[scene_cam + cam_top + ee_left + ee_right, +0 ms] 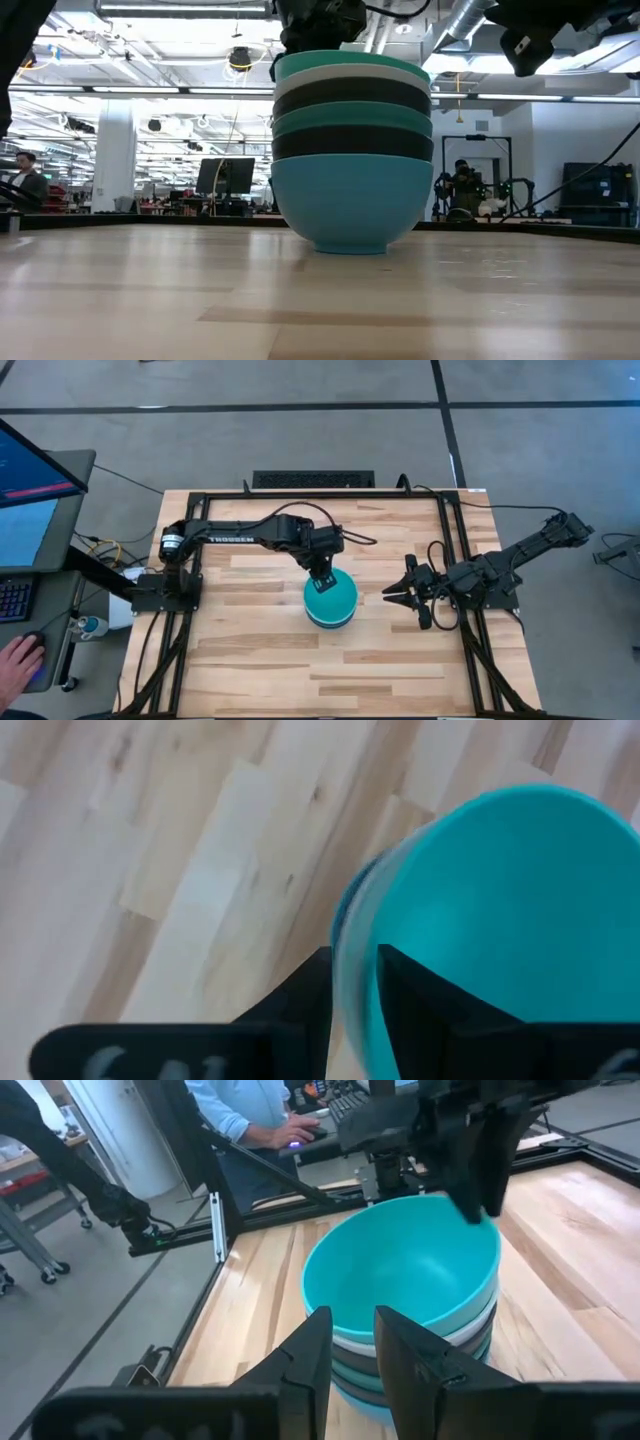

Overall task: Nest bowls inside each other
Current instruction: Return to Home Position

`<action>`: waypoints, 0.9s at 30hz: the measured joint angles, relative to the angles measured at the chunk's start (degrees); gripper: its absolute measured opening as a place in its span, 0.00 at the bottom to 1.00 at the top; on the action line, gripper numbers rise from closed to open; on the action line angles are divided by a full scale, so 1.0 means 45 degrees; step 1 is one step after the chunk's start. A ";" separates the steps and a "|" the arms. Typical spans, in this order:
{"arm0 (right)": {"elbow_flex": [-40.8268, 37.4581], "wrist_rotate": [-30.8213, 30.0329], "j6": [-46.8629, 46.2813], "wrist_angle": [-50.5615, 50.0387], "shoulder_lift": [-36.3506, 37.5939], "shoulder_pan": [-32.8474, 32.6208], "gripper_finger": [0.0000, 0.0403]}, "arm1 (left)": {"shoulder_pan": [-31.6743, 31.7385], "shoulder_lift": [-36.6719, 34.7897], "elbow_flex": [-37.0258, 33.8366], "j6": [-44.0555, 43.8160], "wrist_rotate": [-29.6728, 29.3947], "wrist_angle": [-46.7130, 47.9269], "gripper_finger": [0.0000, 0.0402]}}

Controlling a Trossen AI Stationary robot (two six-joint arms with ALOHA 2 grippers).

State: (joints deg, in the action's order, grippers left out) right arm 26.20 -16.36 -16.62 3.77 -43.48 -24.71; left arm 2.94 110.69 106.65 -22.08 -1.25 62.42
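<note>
Several bowls stand nested in one stack [332, 608] at the table's middle, resting on the base of the cyan-blue bottom bowl [345, 205]. Above it show black, teal, black and white rims, then a turquoise top bowl [400, 1265]. My left gripper [322, 579] is above the stack's far side, part open at the top bowl's rim. My right gripper [392, 598] hovers to the right of the stack, pointing at it, with a narrow gap between its fingers [353, 1320]. My left gripper [355, 960] is at the top bowl's rim [352, 915] on its far side. One finger is inside the bowl [420, 990] and one outside. The fingers come from above, pointing down. The bowl sits level, nested in the stack, not lifted.
Black frame rails [455, 540] run along the table's sides and far edge. A monitor [30, 490] and a person's hand on a mouse [15, 658] are left of the table. A person [250, 1110] stands beyond it. Bare wood lies near and left of the stack.
</note>
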 joint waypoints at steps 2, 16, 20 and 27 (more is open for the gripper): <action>0.0000 0.0000 -0.0010 0.0000 -0.0001 0.0000 0.25 | 0.0124 -0.0108 0.0025 0.0155 -0.0085 -0.0096 0.18; 0.0012 -0.0024 -0.0005 0.2011 0.0218 0.0024 0.25 | 0.0059 -0.0301 0.4019 0.0912 -0.0586 -0.0056 0.18; 0.0019 -0.0040 -0.0005 0.2998 0.0859 0.0024 0.25 | -0.0256 -0.0315 0.5316 0.1489 -0.0613 -0.0070 0.18; 0.0024 0.0191 -0.0689 0.3103 0.2547 -0.0108 0.25 | -0.0871 -0.0553 0.6192 0.1827 -0.0727 0.0566 0.18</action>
State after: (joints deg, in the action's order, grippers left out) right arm 26.30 -15.50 -19.72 17.73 -32.01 -25.20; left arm -0.98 108.20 134.52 -13.86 -4.52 64.97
